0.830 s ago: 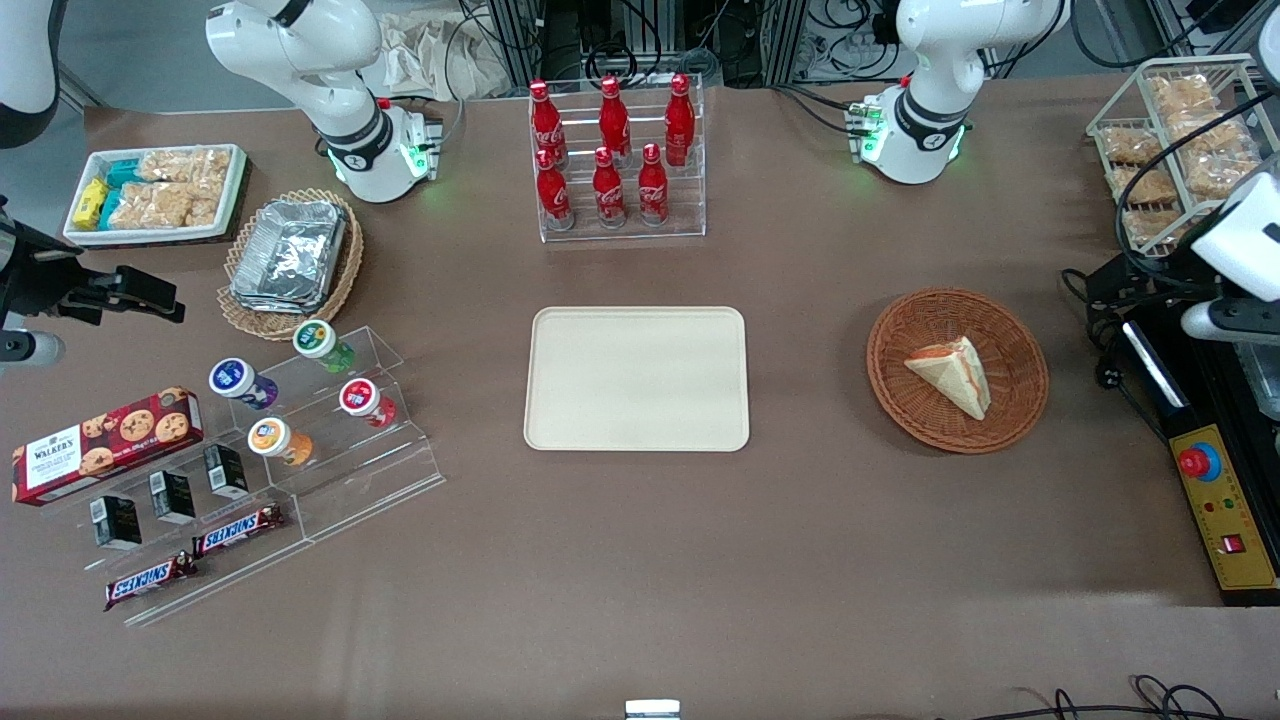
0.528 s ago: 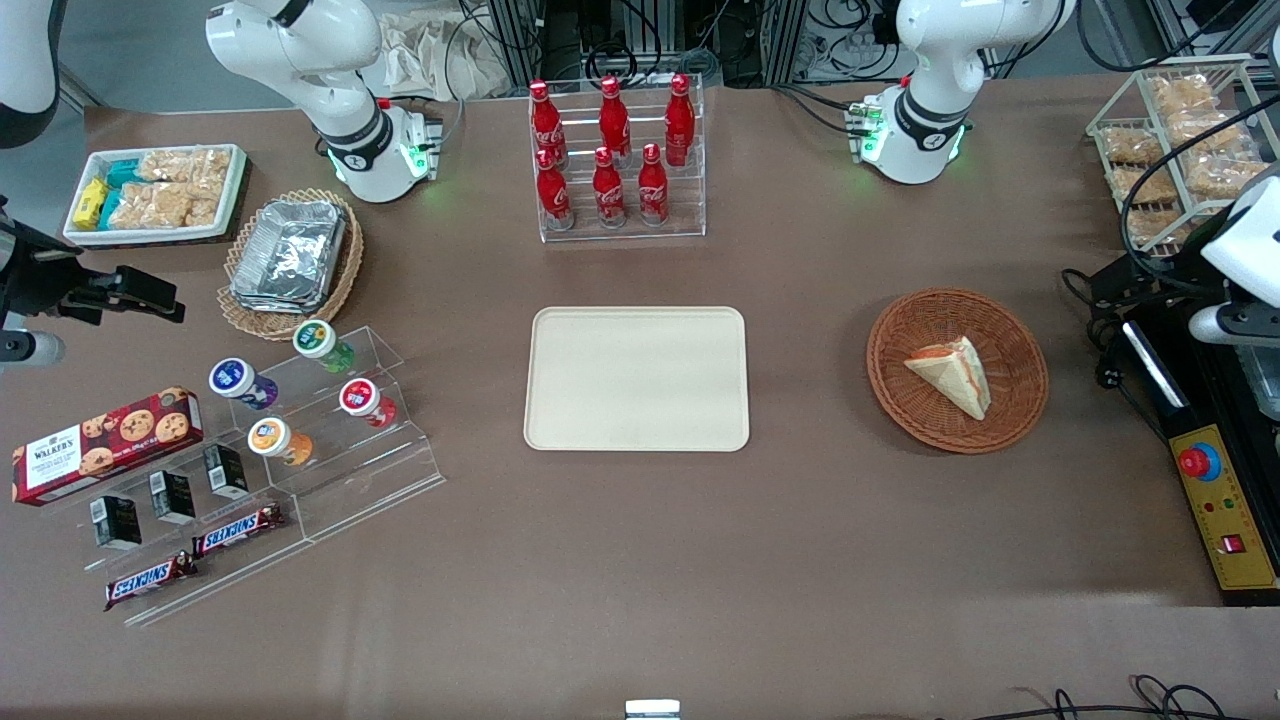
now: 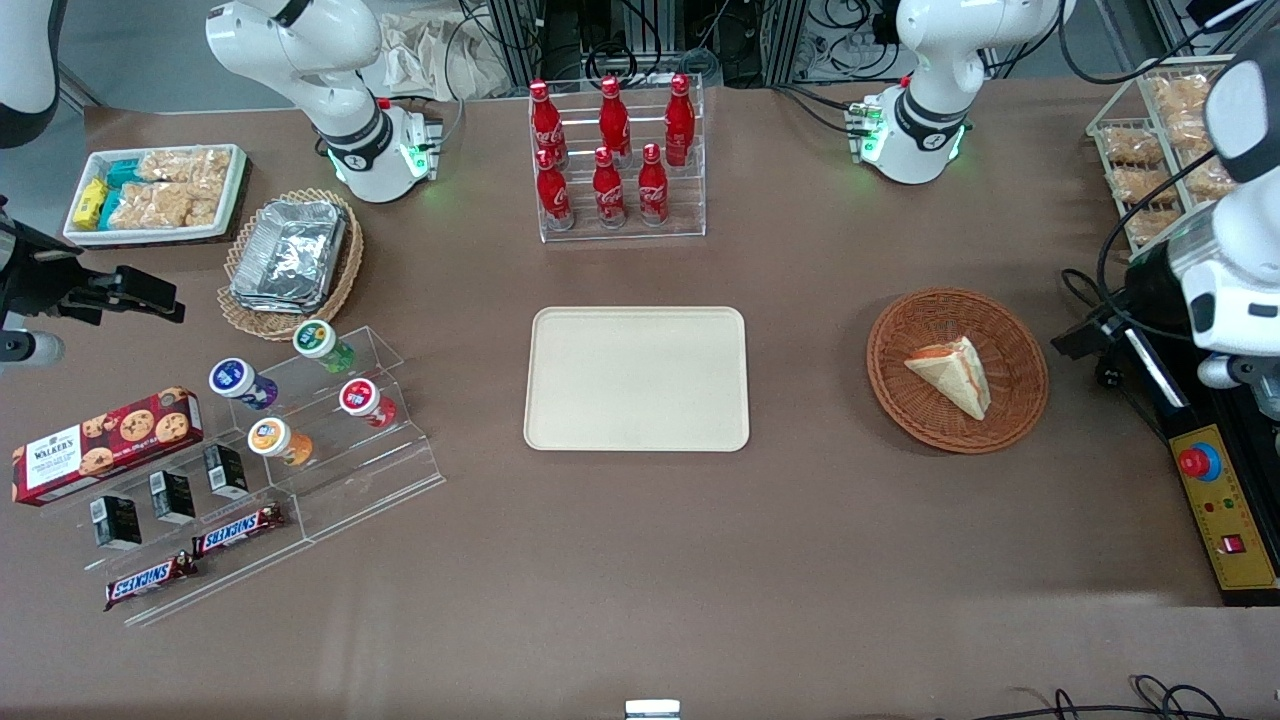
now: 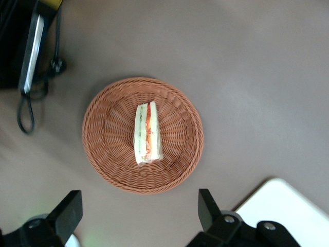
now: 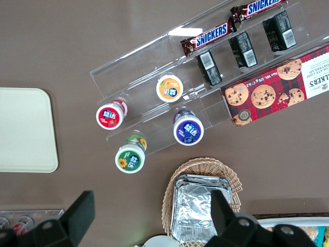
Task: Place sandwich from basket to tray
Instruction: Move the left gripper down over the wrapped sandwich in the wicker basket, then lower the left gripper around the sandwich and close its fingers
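Reddish-brown woven wicker basket (image 4: 143, 135) cradles the pale triangular sandwich (image 4: 146, 133); the gripper (image 4: 139, 218), fingers apart and well above the basket, should descend centred, straddling its bread faces.

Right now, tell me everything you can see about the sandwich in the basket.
The sandwich is a small triangular wedge of pale white bread with orange-red and green filling along its edge. It lies in the middle of the round reddish-brown wicker basket, touching only the weave. The left end effector hovers above the basket, fingers open, not touching it.
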{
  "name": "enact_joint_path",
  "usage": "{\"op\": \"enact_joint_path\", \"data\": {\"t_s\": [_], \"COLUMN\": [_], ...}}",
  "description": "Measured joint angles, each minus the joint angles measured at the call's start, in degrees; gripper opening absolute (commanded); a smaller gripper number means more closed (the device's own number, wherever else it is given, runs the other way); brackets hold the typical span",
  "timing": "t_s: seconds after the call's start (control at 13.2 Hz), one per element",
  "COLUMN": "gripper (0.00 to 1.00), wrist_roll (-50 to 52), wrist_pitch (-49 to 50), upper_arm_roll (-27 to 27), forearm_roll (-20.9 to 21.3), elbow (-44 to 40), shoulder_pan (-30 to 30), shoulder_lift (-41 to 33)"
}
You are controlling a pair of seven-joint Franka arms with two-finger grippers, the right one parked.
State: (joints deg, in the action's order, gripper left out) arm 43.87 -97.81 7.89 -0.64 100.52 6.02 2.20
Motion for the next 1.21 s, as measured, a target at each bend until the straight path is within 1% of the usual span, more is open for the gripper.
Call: {"op": "enact_joint_path", "data": {"t_s": [0.3, 0.38, 0.53, 0.91, 1.21], "gripper": [1.0, 1.0, 1.0, 1.0, 1.0], "wrist_roll": [17.2, 19.6, 21.9, 24.9, 26.7], "wrist_pitch": [-19.7, -23.8, -28.2, -35.4, -40.2], "upper_arm_roll": [2.4, 2.6, 2.4, 2.1, 2.1], "forearm_roll": [-0.1, -0.1, -0.3, -0.6, -0.8], "elbow": [17.6, 21.4, 26.3, 30.6, 31.4], "shoulder_pan": [-0.2, -0.2, -0.1, 0.3, 0.3], "shoulder_lift": [-2.2, -2.2, -1.8, 1.4, 5.3]}}
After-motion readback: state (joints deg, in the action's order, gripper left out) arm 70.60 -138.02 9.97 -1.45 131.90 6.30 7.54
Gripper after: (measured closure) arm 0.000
